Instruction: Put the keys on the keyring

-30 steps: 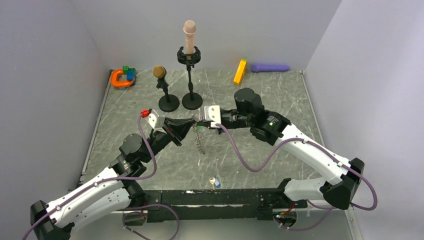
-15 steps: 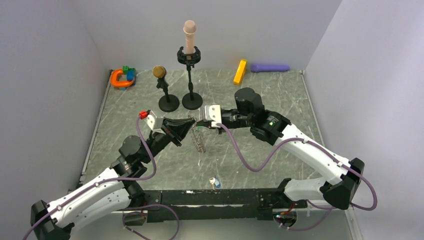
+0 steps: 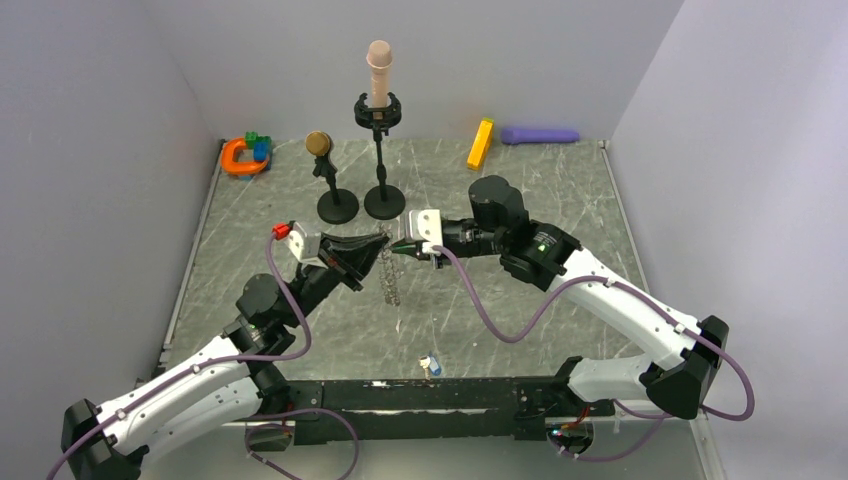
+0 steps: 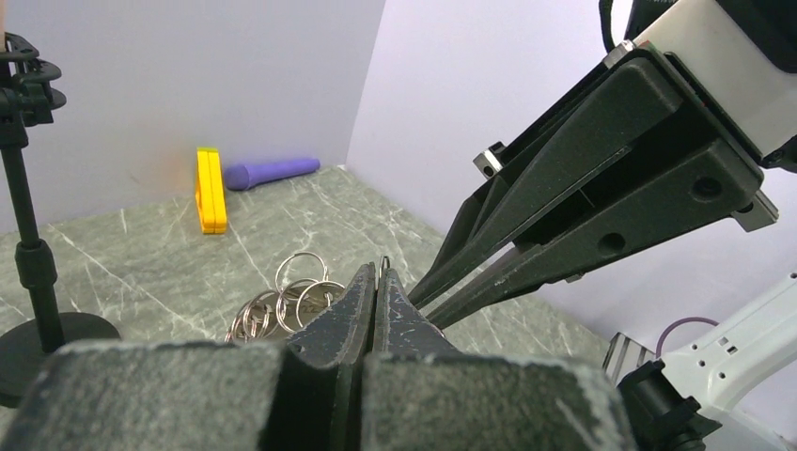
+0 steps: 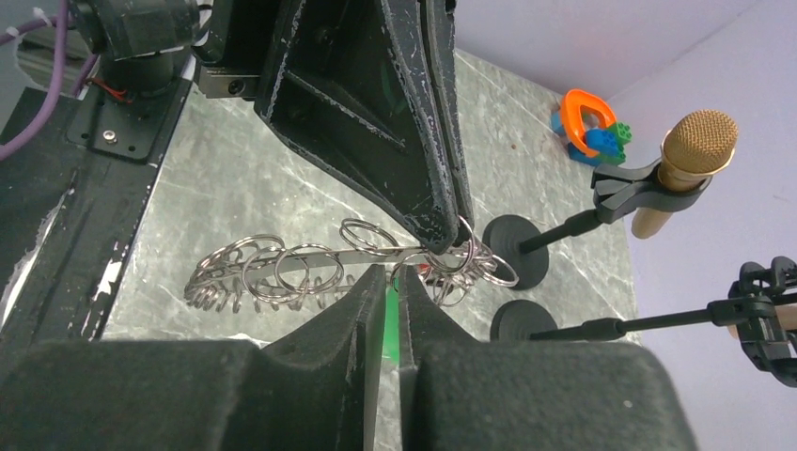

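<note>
Centre frame, the left gripper [image 3: 382, 241] is pinched on the keyring [image 3: 391, 282], which dangles below it. The right gripper [image 3: 398, 252] is letting go of what looks like the green key [image 5: 391, 315]. If the keyring sways or the tips misalign, the key could miss or drop.

You have the chain-like keyring [image 3: 392, 280], many small silver wire loops strung along a thin metal bar, hanging near the table's centre. Its top end sits at the tips of your left gripper [image 3: 382, 241], which are pressed together on it, and the rest dangles toward 6 o'clock in the overhead view; whether the bottom loop touches the table cannot be told. From your right wrist the loops lie in an overlapping row from 9 o'clock toward 3 o'clock, bunched thickest at the pinched end. The green key [image 5: 391, 315], tiny with a plastic head, shows only as a green sliver between the parting fingers of your right gripper [image 5: 390, 278], just at 6 o'clock of that row, its blade hidden.
</note>
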{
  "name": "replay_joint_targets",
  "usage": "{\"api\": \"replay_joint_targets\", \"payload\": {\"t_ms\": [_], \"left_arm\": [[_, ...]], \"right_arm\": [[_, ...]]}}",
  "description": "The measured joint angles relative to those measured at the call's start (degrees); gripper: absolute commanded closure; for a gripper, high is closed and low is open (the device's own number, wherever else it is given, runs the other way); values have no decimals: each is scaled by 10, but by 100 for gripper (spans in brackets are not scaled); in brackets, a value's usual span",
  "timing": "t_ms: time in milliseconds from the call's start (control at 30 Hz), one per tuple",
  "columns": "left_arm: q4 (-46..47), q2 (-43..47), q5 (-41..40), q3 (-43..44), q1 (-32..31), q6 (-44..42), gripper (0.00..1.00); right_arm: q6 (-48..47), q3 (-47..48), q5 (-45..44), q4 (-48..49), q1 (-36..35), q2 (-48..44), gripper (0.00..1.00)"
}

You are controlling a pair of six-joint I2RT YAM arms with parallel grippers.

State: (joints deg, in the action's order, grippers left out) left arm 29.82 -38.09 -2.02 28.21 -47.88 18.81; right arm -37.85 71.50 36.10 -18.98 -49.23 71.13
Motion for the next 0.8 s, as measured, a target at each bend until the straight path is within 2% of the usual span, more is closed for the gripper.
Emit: {"api": "replay_joint_targets", "payload": {"t_ms": [333, 500, 800], "left_arm": [[27, 11, -10, -9, 1, -1, 100], [34, 23, -6, -9, 1, -1, 100], [34, 48, 61, -27, 34, -2, 100]], "right_arm": [[10, -2, 7, -12, 14, -13, 65], [30, -3, 24, -9, 43, -31, 60], [124, 1, 118, 42, 111, -3, 51]]}}
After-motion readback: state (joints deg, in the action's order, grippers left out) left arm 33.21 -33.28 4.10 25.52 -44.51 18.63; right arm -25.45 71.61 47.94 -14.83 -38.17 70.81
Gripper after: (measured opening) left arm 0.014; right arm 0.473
